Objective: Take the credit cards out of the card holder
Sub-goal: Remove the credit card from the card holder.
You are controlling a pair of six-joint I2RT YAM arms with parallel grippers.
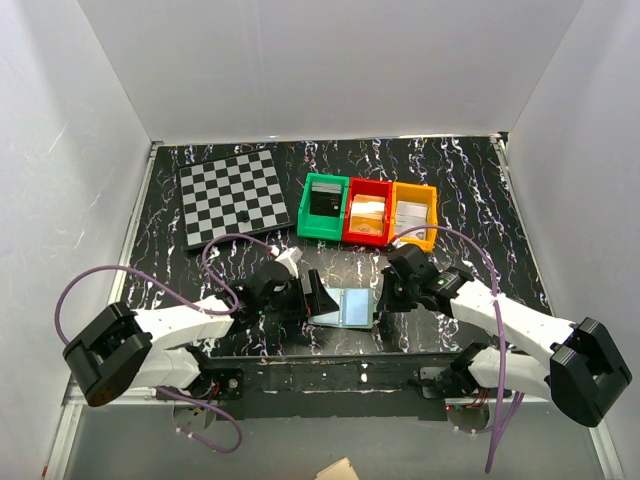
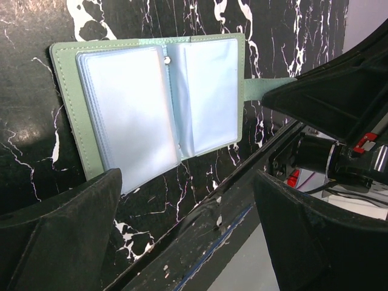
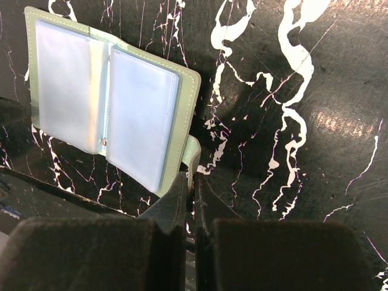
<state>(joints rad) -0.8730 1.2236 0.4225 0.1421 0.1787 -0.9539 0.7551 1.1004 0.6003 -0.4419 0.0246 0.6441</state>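
Black table [image 1: 480, 180] with white marble veining fills the view from above, walled in white on three sides. Two white and black robot arms reach inward from its near edge.

At the far left of the table lies a black and white checkerboard [image 1: 235, 195]. To its right three small bins sit touching in a row: a green bin [image 1: 305, 215], a red bin [image 1: 347, 215] and an orange bin [image 1: 432, 215], each with something in it that is too small to make out.

Near the front edge, between the two arms, the card holder [image 1: 348, 306] lies spread open and flat on the table. Its sage-green cover frames pale blue, glossy sleeves on both halves. Whether credit cards sit inside the sleeves cannot be told.

The left gripper [image 2: 189, 182] stands just beside the holder's left side with its fingers spread wide and nothing between them.

The right gripper [image 3: 191, 185] is at the holder's right side, its two fingers pressed together on the holder's green snap tab [image 3: 191, 154].

A small metal stud [image 2: 167, 59] shows near the centre fold.
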